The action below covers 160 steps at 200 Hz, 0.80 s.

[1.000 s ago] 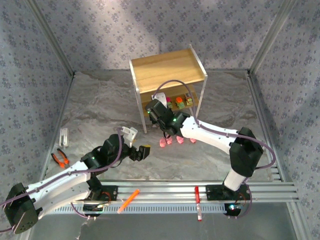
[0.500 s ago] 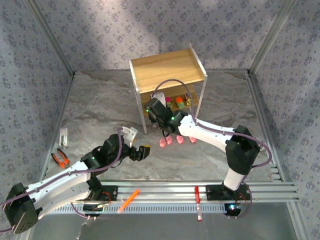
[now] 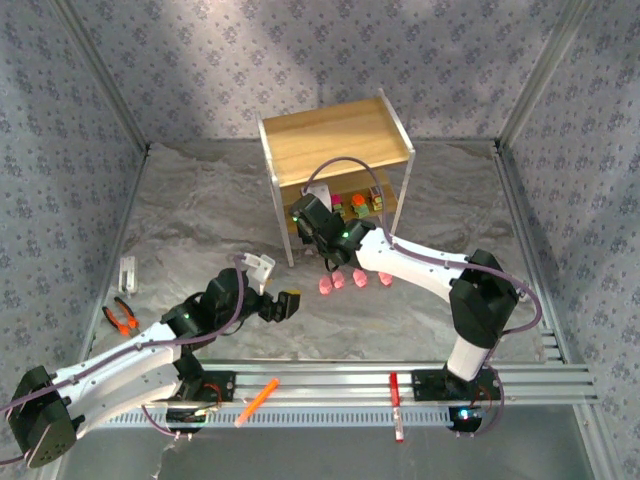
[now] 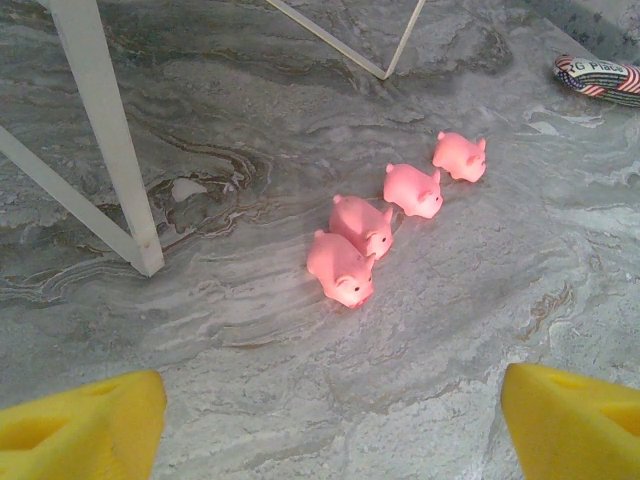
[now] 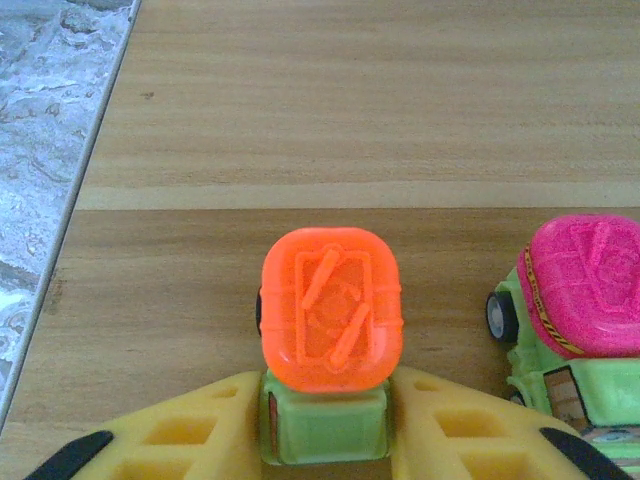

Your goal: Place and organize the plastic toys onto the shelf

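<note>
Your right jaws reach into the lower tier of the shelf. Their yellow fingers (image 5: 215,425) sit close against both sides of the green body of a small blocky plastic toy (image 5: 330,310) with a rounded orange top, and you cannot tell whether they are pinching it or merely flanking it. That toy stands upright on the light wooden lower board (image 5: 400,100) of the small two-tier shelf (image 3: 335,140) with the thin white frame. A green toy car (image 5: 580,285) with a magenta top stands just beside it on the right, not touching it. Your left jaws stand wide open and hold nothing, their yellow fingertips (image 4: 80,425) over the grey marbled desk (image 4: 250,340). Ahead of them four small pink plastic pigs (image 4: 341,268) lie on the desk in a loose diagonal line, the two nearest close together, not far from a white shelf leg (image 4: 105,130). Along the near rail lie an orange marker pen (image 3: 257,401) and a red marker pen (image 3: 396,405).
</note>
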Tool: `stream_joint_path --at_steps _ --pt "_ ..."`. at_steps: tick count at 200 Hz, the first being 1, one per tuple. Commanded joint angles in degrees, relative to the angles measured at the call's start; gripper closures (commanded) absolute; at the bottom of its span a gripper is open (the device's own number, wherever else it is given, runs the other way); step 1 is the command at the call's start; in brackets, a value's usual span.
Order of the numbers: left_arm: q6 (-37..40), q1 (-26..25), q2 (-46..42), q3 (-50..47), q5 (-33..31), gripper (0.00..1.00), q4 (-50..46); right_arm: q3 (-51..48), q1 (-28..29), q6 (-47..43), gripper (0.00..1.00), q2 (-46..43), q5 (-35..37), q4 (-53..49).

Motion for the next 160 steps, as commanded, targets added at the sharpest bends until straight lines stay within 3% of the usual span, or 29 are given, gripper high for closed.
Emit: stream_joint_path --at_steps 1,160 --pt "0.5 -0.18 -0.8 -0.2 -0.74 0.13 0.03 1.77 -0.35 -0.92 0.61 0.73 -0.12 -0.48" --pt "0.5 -0.08 0.15 -0.03 -0.47 0.13 0.29 0.69 0.08 -0.96 0.56 -2.2 0.75 -1.14"
